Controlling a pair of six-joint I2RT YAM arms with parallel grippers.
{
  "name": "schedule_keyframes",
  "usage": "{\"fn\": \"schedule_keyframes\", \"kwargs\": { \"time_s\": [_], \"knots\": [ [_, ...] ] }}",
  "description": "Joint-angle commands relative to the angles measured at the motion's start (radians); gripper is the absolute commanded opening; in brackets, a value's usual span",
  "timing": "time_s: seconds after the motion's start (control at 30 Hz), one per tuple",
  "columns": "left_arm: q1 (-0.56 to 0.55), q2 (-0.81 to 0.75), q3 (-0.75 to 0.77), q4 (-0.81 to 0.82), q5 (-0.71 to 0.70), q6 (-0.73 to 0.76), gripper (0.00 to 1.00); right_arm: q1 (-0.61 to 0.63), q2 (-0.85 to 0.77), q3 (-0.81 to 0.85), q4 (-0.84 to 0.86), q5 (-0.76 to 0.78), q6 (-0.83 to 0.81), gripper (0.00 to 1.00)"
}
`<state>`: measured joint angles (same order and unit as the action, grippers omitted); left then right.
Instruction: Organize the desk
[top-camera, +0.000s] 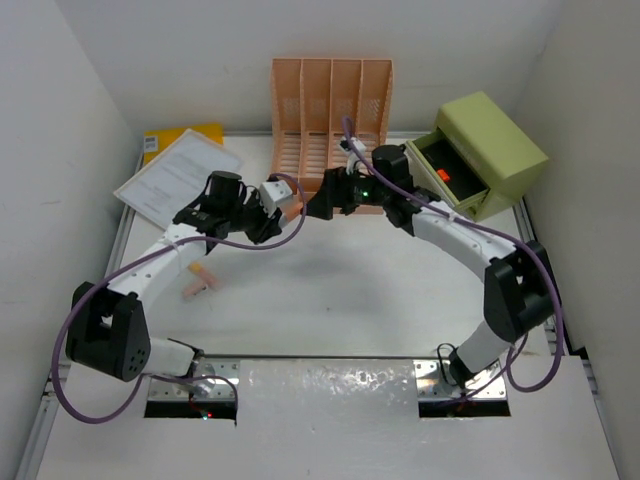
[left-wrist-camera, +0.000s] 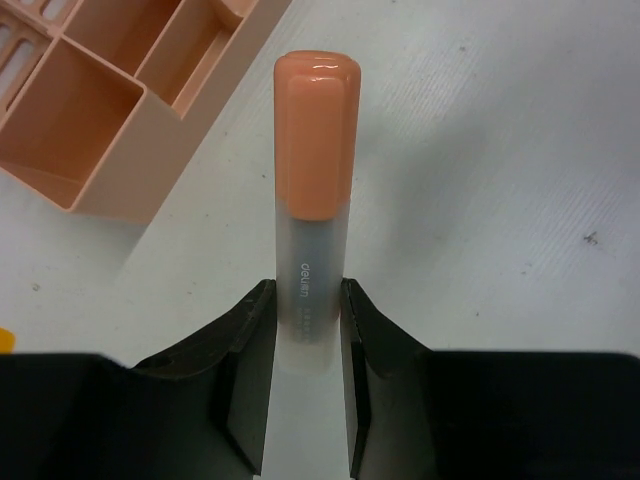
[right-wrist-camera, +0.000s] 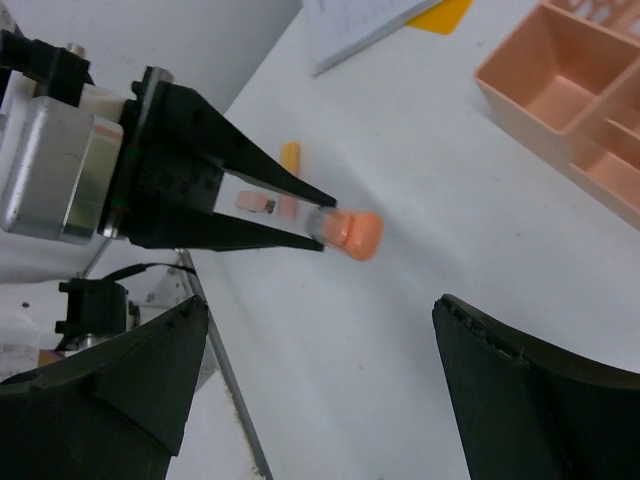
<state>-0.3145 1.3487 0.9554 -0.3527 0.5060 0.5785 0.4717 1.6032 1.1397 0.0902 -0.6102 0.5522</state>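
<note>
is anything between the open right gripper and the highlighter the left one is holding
Nothing visible does. The left gripper holds the orange-capped highlighter cap-first toward the right gripper, whose jaws stand wide; only bare desk shows in the gap between them.

R gripper at bottom of frame, jaws wide apart, nothing betw them. Opposite, L gripper pinches a clear-bodied highlighter — peach cap sticks out past its tips, above the white desk. Peach rack top right. Paper sheet w/ yellow folder at top. Small orange stick lies on desk behind.
</note>
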Motion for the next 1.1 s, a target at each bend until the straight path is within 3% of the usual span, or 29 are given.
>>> {"fn": "schedule_keyframes", "kwargs": {
  "time_s": [0.0, 0.3, 0.43, 0.47, 0.57, 0.7, 0.87, 1.0, 1.07],
  "knots": [
    [-0.005, -0.005, 0.009, 0.07, 0.011, -0.094, 0.0, 0.021, 0.055, 0.086, 0.057, -0.02, 0.031, 0.89],
    [-0.005, -0.014, 0.013, 0.06, 0.025, -0.072, 0.0, 0.059, 0.228, 0.224, 0.039, 0.021, 0.034, 0.79],
    [-0.006, -0.02, 0.002, 0.06, 0.011, -0.068, 0.0, 0.067, 0.302, 0.284, 0.056, -0.009, 0.06, 0.64],
    [-0.006, -0.022, 0.002, 0.06, 0.005, -0.068, 0.0, 0.07, 0.31, 0.302, 0.046, -0.017, 0.063, 0.56],
    [-0.006, -0.025, 0.0, 0.072, -0.043, -0.065, 0.0, 0.082, 0.348, 0.345, 0.016, -0.094, 0.061, 0.48],
    [-0.006, -0.02, -0.015, 0.118, -0.118, -0.049, 0.0, 0.084, 0.347, 0.373, -0.076, -0.115, 0.002, 0.42],
    [-0.006, -0.014, -0.026, 0.144, -0.158, -0.052, 0.0, 0.084, 0.337, 0.367, -0.135, -0.14, -0.034, 0.47],
    [-0.006, -0.014, -0.021, 0.147, -0.144, -0.057, 0.0, 0.084, 0.346, 0.373, -0.127, -0.141, -0.026, 0.32],
    [-0.006, -0.013, -0.018, 0.146, -0.138, -0.055, 0.0, 0.085, 0.35, 0.377, -0.118, -0.141, -0.02, 0.1]
  ]
}}
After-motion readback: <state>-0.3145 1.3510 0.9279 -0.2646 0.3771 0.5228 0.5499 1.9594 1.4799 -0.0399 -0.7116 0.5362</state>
